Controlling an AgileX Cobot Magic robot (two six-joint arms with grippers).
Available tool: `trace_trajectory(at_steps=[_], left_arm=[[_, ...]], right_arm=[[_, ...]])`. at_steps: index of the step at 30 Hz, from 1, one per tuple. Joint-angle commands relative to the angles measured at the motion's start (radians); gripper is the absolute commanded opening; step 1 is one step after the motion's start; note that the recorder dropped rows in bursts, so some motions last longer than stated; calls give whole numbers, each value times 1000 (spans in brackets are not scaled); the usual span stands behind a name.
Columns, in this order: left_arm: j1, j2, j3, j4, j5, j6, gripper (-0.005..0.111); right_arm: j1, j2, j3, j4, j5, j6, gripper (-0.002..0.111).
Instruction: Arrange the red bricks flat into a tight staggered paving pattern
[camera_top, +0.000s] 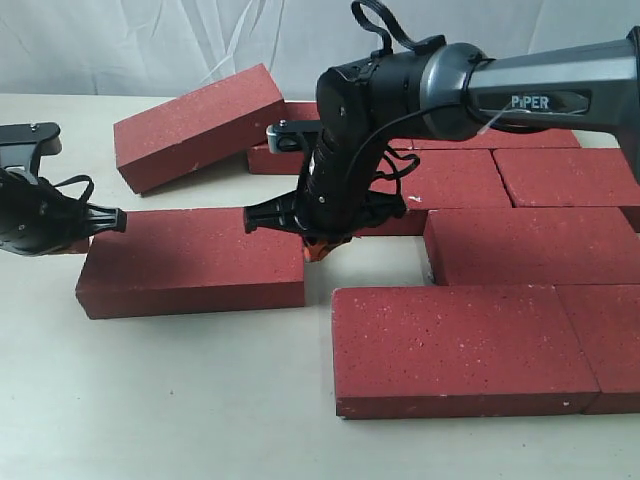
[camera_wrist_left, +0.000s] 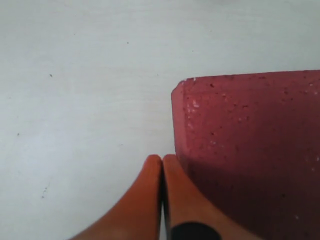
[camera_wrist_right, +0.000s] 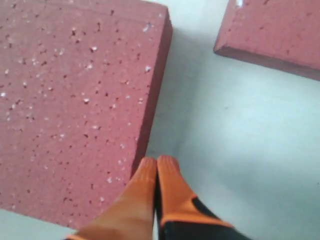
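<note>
exterior view has thick dark red bricks (camera_top: 190, 262), rough with tiny white speckles, mostly lying flat, and left gripper (camera_wrist_left: 162, 160) and right gripper (camera_wrist_right: 156, 162) both pressed together, empty.

Left gripper (camera_wrist_left: 161, 162) closed, tips pressed together, arm low and level. Right gripper (camera_wrist_right: 156, 162) closed, wrist bent down, arm stretched to mid-scene.

Dark red, white-speckled bricks (camera_top: 190, 262)

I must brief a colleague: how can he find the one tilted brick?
Look at the back left of the table, beside the black arm. The brick there is the only tilted one: its right end rests on another brick; the others lie flat.
</note>
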Motion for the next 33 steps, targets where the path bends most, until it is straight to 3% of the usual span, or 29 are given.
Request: trace_trajectory(at_steps=[1, 10, 18, 33], left_arm=[[3, 9, 4, 72, 2, 0, 0], [3, 48, 5, 62, -17, 0, 0], [3, 48, 5, 82, -27, 4, 0], [3, 48, 5, 89, -90, 4, 0]], right_arm=[[1, -12, -5, -65, -4, 56, -1], [1, -3, -5, -130, -58, 95, -1], [1, 14, -5, -6, -25, -119, -1], [19, 10, -5, 101, 112, -239, -1]])
